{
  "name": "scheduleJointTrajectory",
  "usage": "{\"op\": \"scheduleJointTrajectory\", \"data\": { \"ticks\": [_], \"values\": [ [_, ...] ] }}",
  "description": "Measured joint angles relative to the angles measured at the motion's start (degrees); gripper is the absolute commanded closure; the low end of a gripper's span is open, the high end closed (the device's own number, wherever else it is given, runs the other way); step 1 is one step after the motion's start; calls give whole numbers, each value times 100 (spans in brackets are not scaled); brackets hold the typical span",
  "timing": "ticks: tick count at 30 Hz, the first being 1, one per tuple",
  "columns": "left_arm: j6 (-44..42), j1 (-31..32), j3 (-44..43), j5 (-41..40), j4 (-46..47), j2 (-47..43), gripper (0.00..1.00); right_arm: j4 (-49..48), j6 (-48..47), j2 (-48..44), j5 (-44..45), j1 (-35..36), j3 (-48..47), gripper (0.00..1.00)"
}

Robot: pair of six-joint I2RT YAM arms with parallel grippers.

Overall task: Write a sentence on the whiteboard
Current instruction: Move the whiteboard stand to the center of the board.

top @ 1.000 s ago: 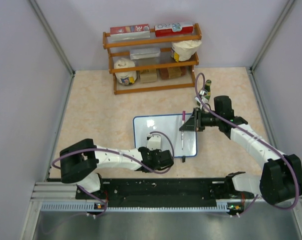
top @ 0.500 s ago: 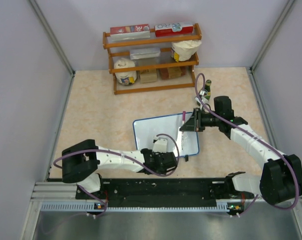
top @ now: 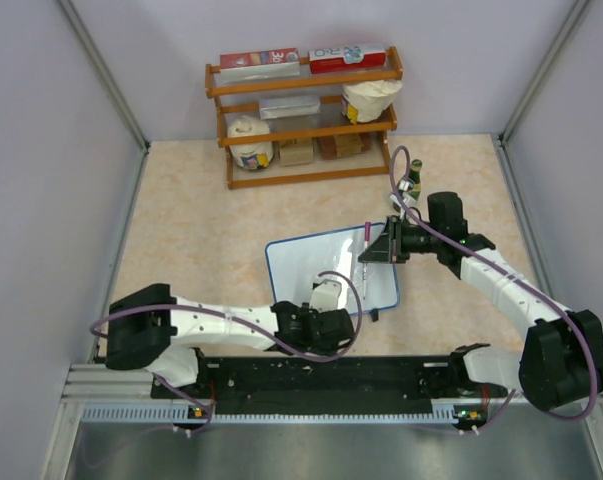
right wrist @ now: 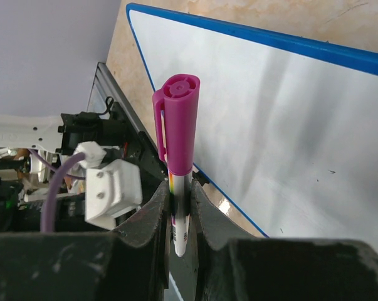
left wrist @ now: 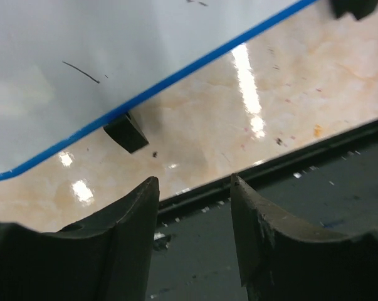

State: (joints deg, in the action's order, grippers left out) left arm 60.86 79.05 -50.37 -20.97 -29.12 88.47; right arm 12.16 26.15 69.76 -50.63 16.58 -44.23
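The whiteboard (top: pixel 316 262) lies on the table, white with a thin blue frame, its right end turned slightly away. My left gripper (top: pixel 326 325) hovers just off the board's near edge, open, with nothing between its fingers (left wrist: pixel 138 213). The left wrist view shows the blue edge of the whiteboard (left wrist: pixel 113 50), a black foot (left wrist: pixel 126 133) and a short dark stroke. My right gripper (top: pixel 373 254) is shut on a marker (top: pixel 366 240) with a magenta cap, held over the board's right end. In the right wrist view the marker (right wrist: pixel 179 125) stands between the fingers (right wrist: pixel 152 216) in front of the whiteboard (right wrist: pixel 283 119).
A wooden shelf (top: pixel 306 115) with boxes and jars stands at the back of the table. A small dark bottle (top: pixel 414 185) is beyond the right gripper. The black base rail (top: pixel 321 375) runs along the near edge, and grey walls close in both sides.
My left gripper has opened and drawn back off the board's near edge toward the rail. The board has turned slightly, its right end swinging away. The right gripper has kept still with the marker.
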Motion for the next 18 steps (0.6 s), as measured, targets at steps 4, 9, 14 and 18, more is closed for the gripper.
{"op": "scheduleJointTrajectory", "data": {
  "ticks": [4,9,14,18],
  "values": [
    [-116,96,0,61,-50,-599,41,0,0,-4,2,0,0,100],
    [-435,94,4,46,-175,-1523,25,2,-2,-9,17,0,-2,100],
    [-920,-127,162,96,0,-2505,19,11,-7,-48,63,0,-2,100],
    [-1390,-981,361,597,450,-3209,16,48,-37,-162,173,0,-2,100]
  ]
}}
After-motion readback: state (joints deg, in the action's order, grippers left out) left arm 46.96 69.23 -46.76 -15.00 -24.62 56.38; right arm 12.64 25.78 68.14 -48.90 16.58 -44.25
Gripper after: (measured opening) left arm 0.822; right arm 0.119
